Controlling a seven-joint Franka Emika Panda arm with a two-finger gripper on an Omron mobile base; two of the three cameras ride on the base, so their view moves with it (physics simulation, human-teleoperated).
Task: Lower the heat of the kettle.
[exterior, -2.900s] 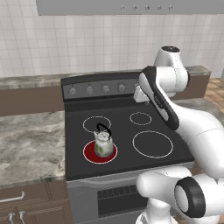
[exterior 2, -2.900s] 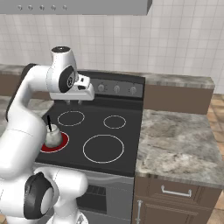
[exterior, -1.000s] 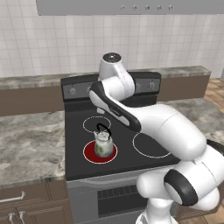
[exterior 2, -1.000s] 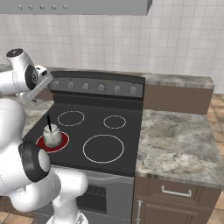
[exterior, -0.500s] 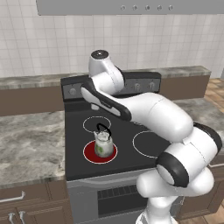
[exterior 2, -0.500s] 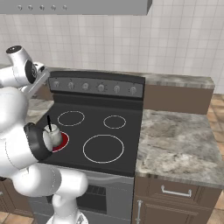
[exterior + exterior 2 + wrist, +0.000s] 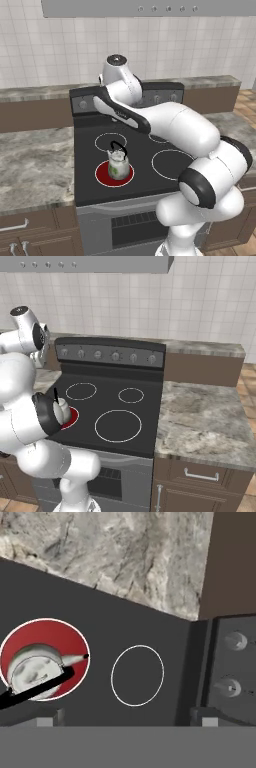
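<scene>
The silvery-grey kettle (image 7: 117,163) with its black arched handle stands on the glowing red front-left burner (image 7: 102,176) of the black stove. My elbow partly hides the kettle (image 7: 63,407) in the right base view. My gripper (image 7: 125,722) hangs open and empty over the stove's back left, looking straight down. Beneath it in the hand view are the kettle (image 7: 34,673), a small burner ring (image 7: 137,675) and two control knobs (image 7: 235,641) on the back panel. The fingertips (image 7: 48,718) stand wide apart, clear of the knobs.
A row of knobs (image 7: 115,356) runs along the stove's back panel. Three other burners are unlit, the large one (image 7: 118,426) at front right. Granite counters (image 7: 35,160) (image 7: 205,421) flank the stove. A range hood (image 7: 150,7) hangs above, and my own arm arches over the cooktop.
My arm has swung left across the stove, from over its middle to the back-left corner by the control panel. The kettle has stayed on the red burner.
</scene>
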